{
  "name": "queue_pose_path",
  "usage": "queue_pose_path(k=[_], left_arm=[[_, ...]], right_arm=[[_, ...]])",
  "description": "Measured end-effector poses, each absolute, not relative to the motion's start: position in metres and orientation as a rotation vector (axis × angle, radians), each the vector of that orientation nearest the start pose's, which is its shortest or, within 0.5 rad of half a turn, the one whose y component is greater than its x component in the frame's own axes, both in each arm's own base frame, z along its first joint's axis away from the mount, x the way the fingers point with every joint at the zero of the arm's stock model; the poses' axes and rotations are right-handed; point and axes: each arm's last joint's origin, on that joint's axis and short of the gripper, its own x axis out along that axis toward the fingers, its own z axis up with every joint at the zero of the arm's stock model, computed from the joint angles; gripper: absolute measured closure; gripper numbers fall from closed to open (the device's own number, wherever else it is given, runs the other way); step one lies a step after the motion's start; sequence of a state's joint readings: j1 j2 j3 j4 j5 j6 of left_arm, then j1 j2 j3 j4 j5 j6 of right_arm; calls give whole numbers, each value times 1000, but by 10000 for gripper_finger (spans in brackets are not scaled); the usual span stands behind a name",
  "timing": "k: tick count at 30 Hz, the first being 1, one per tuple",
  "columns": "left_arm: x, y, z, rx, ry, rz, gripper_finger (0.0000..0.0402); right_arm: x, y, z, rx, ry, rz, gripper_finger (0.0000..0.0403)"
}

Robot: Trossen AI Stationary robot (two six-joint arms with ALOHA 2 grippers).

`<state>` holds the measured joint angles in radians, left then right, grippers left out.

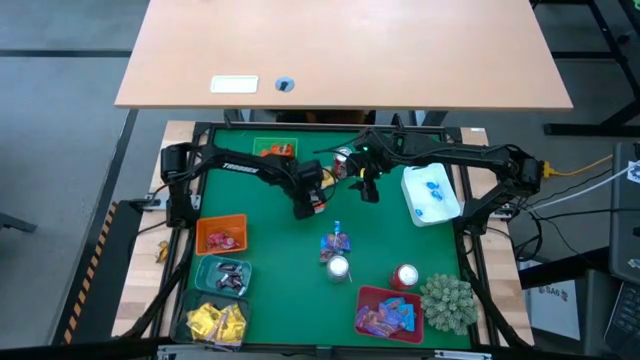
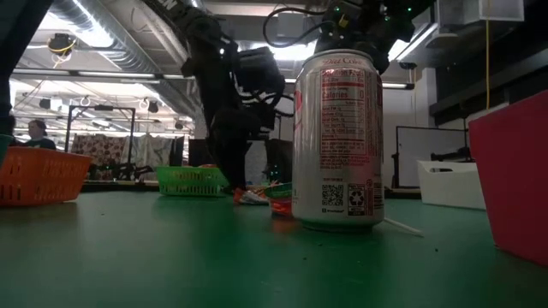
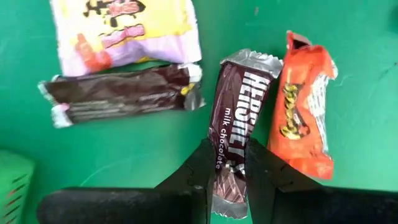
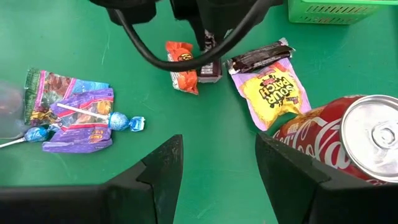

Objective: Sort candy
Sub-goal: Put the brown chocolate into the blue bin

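My left gripper (image 3: 229, 180) (image 1: 308, 207) is shut on a dark brown milk-chocolate bar (image 3: 236, 118) on the green mat. Beside the bar lie an orange packet (image 3: 301, 118), another dark bar (image 3: 118, 93) and a yellow-and-pink sour-candy packet (image 3: 124, 28). The right wrist view shows the same group, with the held bar (image 4: 210, 71) under the left arm. My right gripper (image 4: 217, 168) (image 1: 368, 188) hangs open above the mat with nothing between its fingers. Purple and blue sweets (image 4: 74, 118) lie in a small heap nearby. My left gripper pinches the near end of the chocolate bar (image 3: 227, 186) between its two fingers, which lie along the bar's two long edges. The fingers come from above, slanting steeply down. The bar points away from them; whether its far end (image 3: 249, 62) rests on the mat I cannot tell.
Along the left edge stand an orange bin (image 1: 222, 235), a dark teal bin (image 1: 225, 275) and a bin of yellow sweets (image 1: 215, 322). There are also a green bin (image 1: 275, 150), a white bin (image 1: 430, 192), a red bin (image 1: 390, 312), three cans (image 1: 338, 267) (image 1: 405, 277) and a spiky plant (image 1: 447, 300).
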<state>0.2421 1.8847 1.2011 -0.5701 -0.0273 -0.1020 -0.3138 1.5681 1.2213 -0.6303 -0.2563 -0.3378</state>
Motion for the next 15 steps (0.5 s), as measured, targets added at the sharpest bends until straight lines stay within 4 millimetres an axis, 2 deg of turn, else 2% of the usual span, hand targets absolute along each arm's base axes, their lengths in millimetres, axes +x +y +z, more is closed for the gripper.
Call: queue_pose_path(k=[8,15], left_arm=[[354,82,185,-227,1335,268,353],[356,53,218,-266,1453,126,353]], right_arm=[[310,-93,261,-36,937,106,205],[308,-92,260,-30,956,110,205]])
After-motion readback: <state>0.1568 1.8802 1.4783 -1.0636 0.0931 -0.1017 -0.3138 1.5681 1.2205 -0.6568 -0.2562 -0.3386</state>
